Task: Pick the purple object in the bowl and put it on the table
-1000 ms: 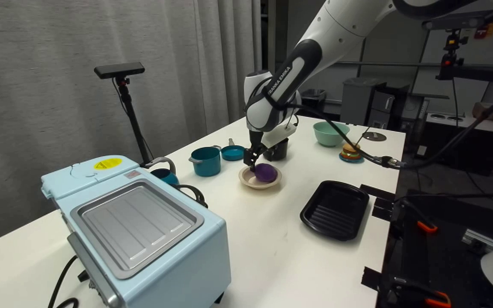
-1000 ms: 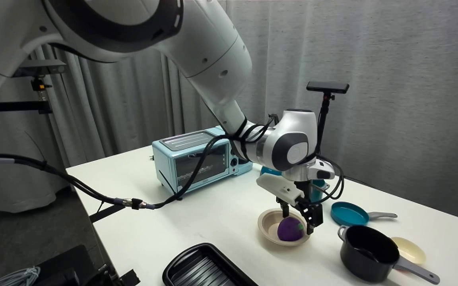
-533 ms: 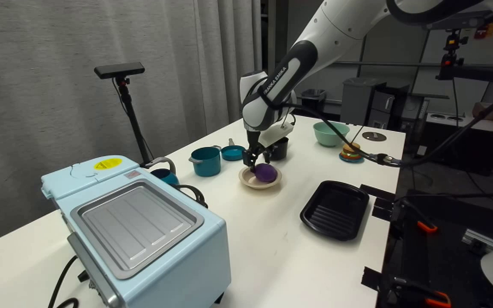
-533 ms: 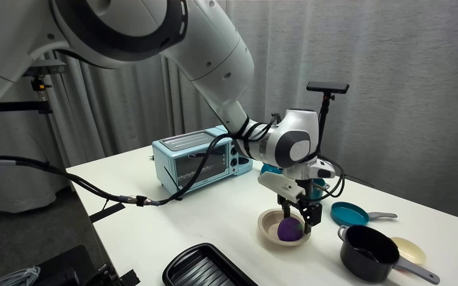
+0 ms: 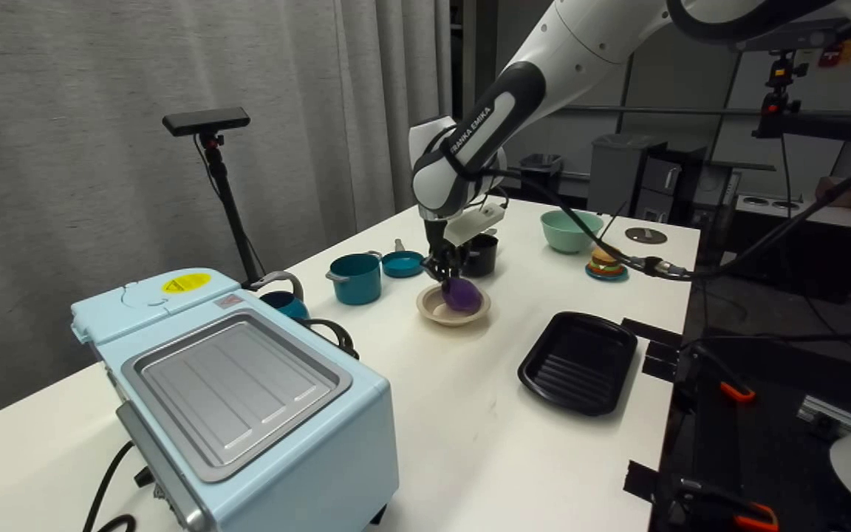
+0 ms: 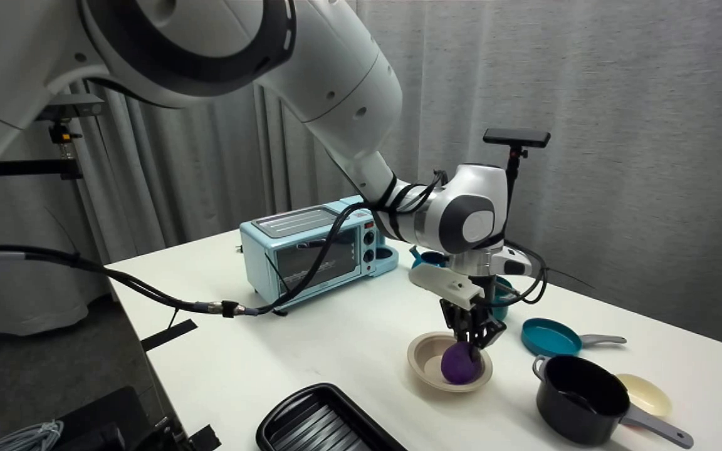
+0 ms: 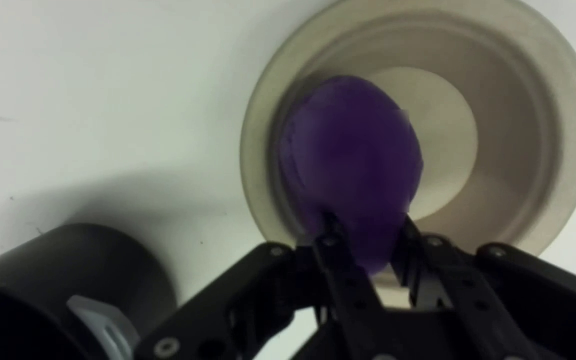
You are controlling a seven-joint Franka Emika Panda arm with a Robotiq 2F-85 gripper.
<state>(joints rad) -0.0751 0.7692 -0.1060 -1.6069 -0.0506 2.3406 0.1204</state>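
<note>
Grey curtains [image 6: 637,156] hang across the back of both exterior views, and a stand-mounted camera [image 5: 206,120] rises in front of them at upper left in an exterior view. Below spreads the white bench [image 6: 348,341] I am working over, with a pale blue toaster oven [image 5: 348,436] filling the lower left in an exterior view and a ridged black tray [image 5: 580,362] right of centre. My arm [image 6: 355,94] reaches in from the upper left in an exterior view and bends down past the middle, where the gripper [image 7: 370,227] points into the cream bowl [image 7: 570,125]. On my wrist view the purple object [image 7: 355,150] is within the bowl's rim, left of the bowl's middle, its narrower end running down the frame. I have that end pinched between the fingers [image 7: 343,270], one on its left and one on its right. Whether its underside touches the bowl's floor I cannot tell; both exterior views show it inside the low rim. At lower left of the wrist view I get a dark saucepan [image 7: 118,260], near the bowl and apart from it; in an exterior view it stands at lower right, partly covering a pale yellow dish [image 6: 649,394], with a teal frying pan [image 6: 550,337] higher in the frame. Near the centre in an exterior view I also see a teal pot [image 5: 357,279]; farther right and higher up are a light green bowl [image 5: 569,232] and a toy burger [image 5: 606,262] on a small blue plate [image 5: 621,275].
</note>
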